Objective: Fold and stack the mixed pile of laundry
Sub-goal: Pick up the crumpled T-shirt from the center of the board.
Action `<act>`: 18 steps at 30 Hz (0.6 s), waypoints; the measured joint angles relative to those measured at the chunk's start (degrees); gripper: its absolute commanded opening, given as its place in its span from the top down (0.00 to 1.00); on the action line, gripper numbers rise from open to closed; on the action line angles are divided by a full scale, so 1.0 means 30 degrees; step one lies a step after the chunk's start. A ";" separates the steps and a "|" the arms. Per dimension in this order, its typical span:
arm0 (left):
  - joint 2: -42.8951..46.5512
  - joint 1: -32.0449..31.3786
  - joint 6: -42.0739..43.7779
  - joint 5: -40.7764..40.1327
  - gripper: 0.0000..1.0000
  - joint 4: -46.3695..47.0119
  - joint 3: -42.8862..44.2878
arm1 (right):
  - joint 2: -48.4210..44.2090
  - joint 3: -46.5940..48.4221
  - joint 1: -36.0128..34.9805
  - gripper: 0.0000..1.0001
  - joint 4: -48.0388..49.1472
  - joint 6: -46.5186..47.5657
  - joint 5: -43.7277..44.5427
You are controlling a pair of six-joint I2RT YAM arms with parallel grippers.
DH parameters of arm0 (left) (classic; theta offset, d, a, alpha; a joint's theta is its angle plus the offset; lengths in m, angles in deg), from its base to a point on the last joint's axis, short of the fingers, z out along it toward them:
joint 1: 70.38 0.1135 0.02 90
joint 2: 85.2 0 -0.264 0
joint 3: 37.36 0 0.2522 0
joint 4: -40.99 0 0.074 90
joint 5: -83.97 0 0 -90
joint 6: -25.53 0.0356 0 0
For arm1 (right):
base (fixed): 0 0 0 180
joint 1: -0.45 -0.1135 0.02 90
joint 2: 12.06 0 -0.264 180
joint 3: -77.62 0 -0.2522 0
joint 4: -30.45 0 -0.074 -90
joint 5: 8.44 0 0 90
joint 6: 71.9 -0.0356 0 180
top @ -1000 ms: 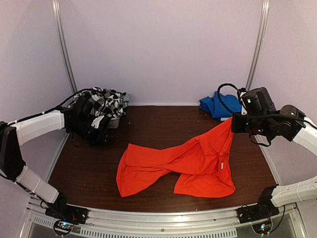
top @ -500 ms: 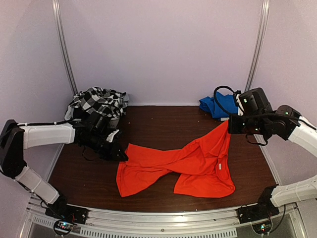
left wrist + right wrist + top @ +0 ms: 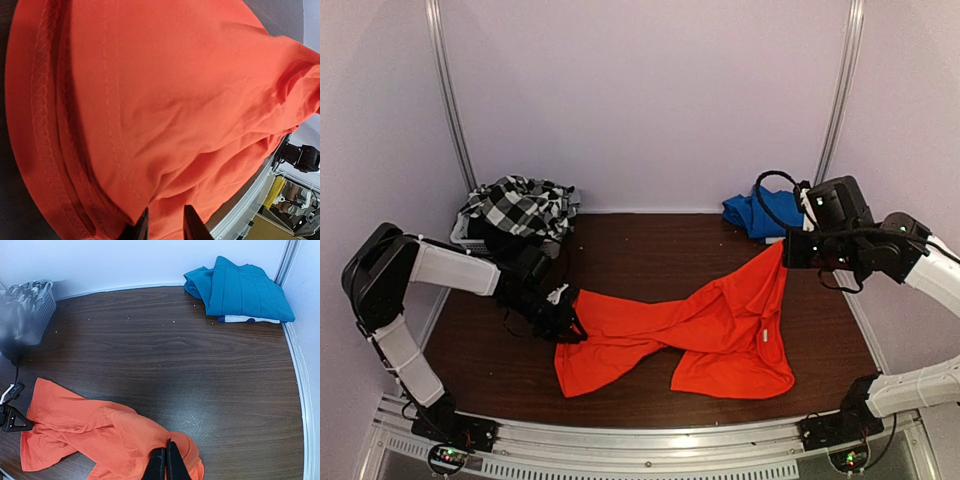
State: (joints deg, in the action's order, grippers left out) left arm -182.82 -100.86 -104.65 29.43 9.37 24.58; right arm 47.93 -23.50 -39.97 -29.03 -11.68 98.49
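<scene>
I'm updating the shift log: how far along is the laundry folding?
Early. Done: a folded blue garment lies in the far right corner. In hand: the orange shirt lies crumpled mid-table, with the right tool shut on one lifted corner and the left tool open at its opposite edge; no fold made yet. Left: the checked garment heaped in the basket.

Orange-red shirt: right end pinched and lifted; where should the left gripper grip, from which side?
The stitched hem at the left end of the orange-red shirt, approached low from the left. That edge lies flat, opposite the corner raised by the right gripper; the left gripper is there.
</scene>
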 measured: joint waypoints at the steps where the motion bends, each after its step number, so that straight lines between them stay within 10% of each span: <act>1: -0.0160 0.0000 -0.0182 -0.0109 0.67 0.0058 -0.0022 | -0.0058 -0.0015 0.0007 1.00 -0.0015 0.0000 0.0000; 18: -0.0277 0.0692 -0.1297 -0.1195 0.66 0.0423 0.0291 | -0.0452 -0.0146 0.0197 1.00 -0.0474 0.0007 0.0000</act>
State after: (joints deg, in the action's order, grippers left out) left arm -183.65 -98.78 -108.54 25.84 10.63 25.46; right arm 46.57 -23.93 -39.38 -30.45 -11.66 98.49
